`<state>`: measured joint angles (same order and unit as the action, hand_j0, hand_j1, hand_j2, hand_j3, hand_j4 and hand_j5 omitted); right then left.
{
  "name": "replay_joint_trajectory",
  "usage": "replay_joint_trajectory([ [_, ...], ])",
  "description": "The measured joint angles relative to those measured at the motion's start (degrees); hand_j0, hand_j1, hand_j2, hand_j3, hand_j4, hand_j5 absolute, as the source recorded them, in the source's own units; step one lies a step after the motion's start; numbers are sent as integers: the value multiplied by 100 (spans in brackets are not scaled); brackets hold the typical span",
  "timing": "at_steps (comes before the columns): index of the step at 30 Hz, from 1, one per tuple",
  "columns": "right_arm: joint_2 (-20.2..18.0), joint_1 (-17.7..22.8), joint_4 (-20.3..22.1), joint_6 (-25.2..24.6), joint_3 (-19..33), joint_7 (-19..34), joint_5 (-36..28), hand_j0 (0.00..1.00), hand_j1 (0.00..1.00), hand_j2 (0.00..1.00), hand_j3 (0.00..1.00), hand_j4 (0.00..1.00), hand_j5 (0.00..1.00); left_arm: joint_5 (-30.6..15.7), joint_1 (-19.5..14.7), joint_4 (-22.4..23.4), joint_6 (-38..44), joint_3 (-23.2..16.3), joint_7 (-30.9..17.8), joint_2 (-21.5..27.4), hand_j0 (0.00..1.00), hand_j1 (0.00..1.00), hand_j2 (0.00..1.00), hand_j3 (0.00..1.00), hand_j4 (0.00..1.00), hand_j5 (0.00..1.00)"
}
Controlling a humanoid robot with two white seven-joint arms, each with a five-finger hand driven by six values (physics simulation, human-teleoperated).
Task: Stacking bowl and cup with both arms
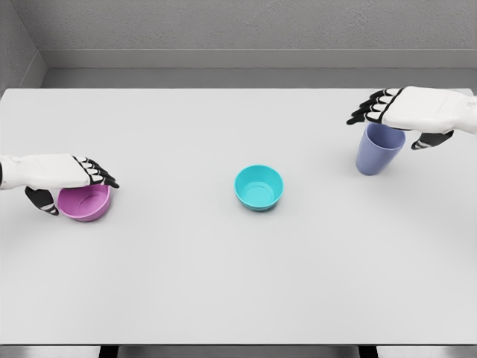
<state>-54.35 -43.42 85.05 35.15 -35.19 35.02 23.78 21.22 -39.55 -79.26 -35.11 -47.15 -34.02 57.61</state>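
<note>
— Teal bowl [258, 187], smooth and round, sits mid-surface [186, 283]. The others?
— Pink bowl [85, 203] at nine o'clock, left hand [63, 177] clasping its rim; lilac cup [379, 148] at two o'clock, upright, held by right hand [414, 113].

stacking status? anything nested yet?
Nothing is stacked. The teal plastic bowl sits alone mid-table. In hand: the left hand is over the pink plastic bowl, the right hand over the blue-purple plastic cup; firm grasps can't be confirmed. Left: lifting both and nesting them.
</note>
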Motion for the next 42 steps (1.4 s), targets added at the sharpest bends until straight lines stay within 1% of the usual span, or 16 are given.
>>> replay_joint_trajectory([
  [7, 80, 0, -99, 0, -83, 0, 109, 100, 100, 100, 100, 100, 100, -3, 9, -1, 1, -7, 1, -5, 100, 100, 100, 100, 100, 100],
  [8, 95, -17, -118, 0, -95, 0, 123, 100, 100, 100, 100, 100, 100, -3, 9, -1, 1, -7, 1, -7, 99, 99, 99, 99, 99, 99],
  [9, 106, -26, -131, 0, -105, 0, 133, 100, 100, 100, 100, 100, 100, -3, 9, -1, 1, -7, 1, -6, 93, 93, 93, 93, 93, 93],
  [12, 119, -35, -152, 0, -121, 0, 149, 100, 100, 100, 100, 100, 100, -13, 9, -2, 6, -6, 3, -8, 83, 83, 83, 83, 83, 83],
  [14, 125, -35, -167, 0, -126, 0, 153, 100, 100, 100, 100, 100, 100, -15, 9, -2, 5, -6, 3, -8, 74, 74, 74, 74, 74, 74],
  [16, 129, -35, -181, 0, -133, 0, 156, 100, 100, 100, 100, 100, 100, -8, 9, -2, 2, -7, 1, -7, 71, 71, 71, 71, 71, 71],
  [29, 149, -53, -233, 0, -209, 0, 166, 100, 100, 100, 100, 100, 100, 2, -17, -1, -4, -8, 1, -15, 70, 70, 70, 70, 70, 70],
  [32, 150, -53, -239, 0, -212, 0, 167, 100, 100, 100, 100, 100, 100, 4, -26, -1, -5, -7, 0, -39, 66, 66, 66, 66, 66, 66],
  [36, 150, -88, -266, -1, -212, 0, 165, 100, 100, 100, 100, 100, 100, 6, -132, -48, -4, -7, 0, -95, 63, 63, 63, 63, 63, 63],
  [37, 150, -114, -299, -1, -211, 0, 164, 100, 100, 100, 100, 100, 100, 3, -211, -83, -6, -9, -2, -113, 63, 63, 63, 63, 63, 63],
  [42, 151, -114, -390, 0, -211, 0, 167, 100, 100, 100, 100, 100, 100, 4, -448, -152, -4, -7, -2, -389, 63, 63, 63, 63, 63, 63],
])
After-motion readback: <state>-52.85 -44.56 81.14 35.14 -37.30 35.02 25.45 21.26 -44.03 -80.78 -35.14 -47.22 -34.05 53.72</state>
